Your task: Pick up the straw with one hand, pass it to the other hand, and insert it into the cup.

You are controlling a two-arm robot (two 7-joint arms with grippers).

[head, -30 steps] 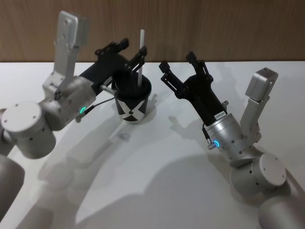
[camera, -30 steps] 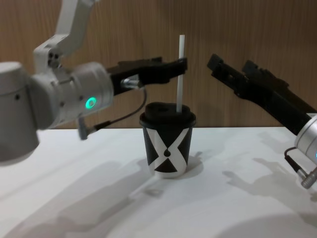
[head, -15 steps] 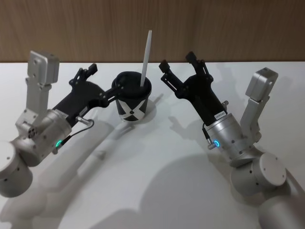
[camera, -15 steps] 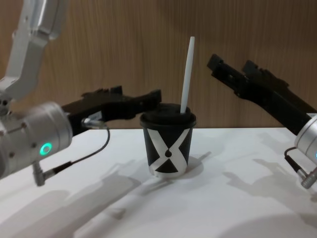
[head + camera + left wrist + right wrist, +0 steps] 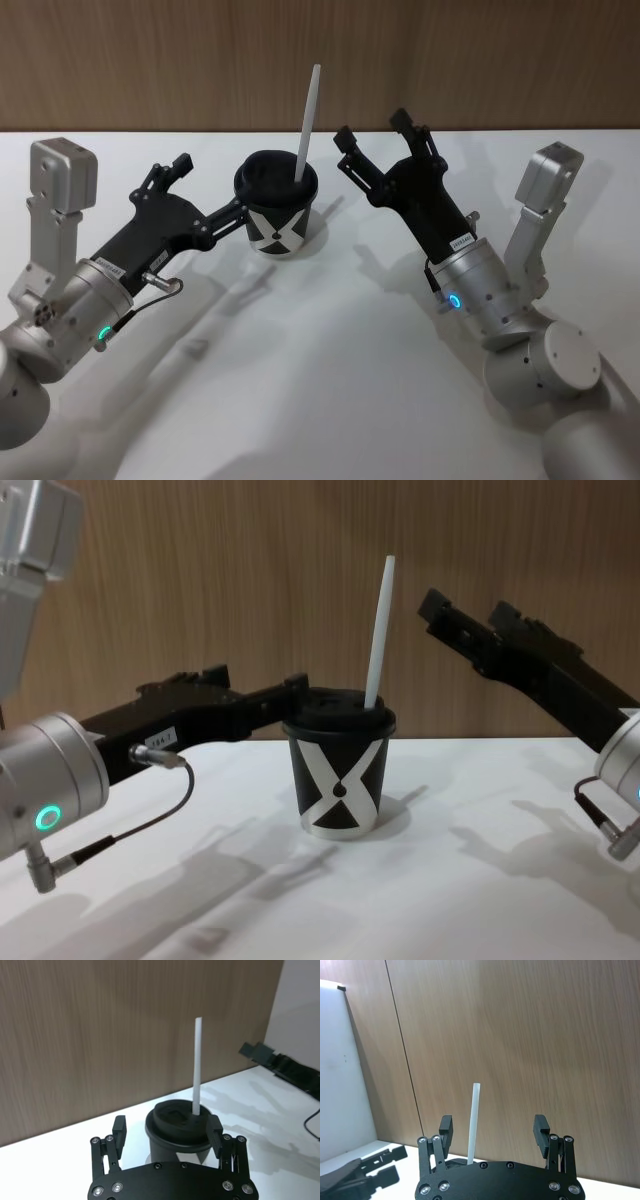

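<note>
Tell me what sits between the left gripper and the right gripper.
The cup sits between the left gripper and the right gripper, with the straw standing in its lid, leaning slightly. The head view shows this; both grippers are open and hold nothing.

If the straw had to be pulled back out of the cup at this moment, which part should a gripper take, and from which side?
Probably the bare upper half of the straw, well above the black domed lid of the cup. It leans slightly toward the robot's right, so the fingers should close across that tilted shaft. The open right gripper sits on that side, apart from it; the open left gripper flanks the cup lower down.
</note>
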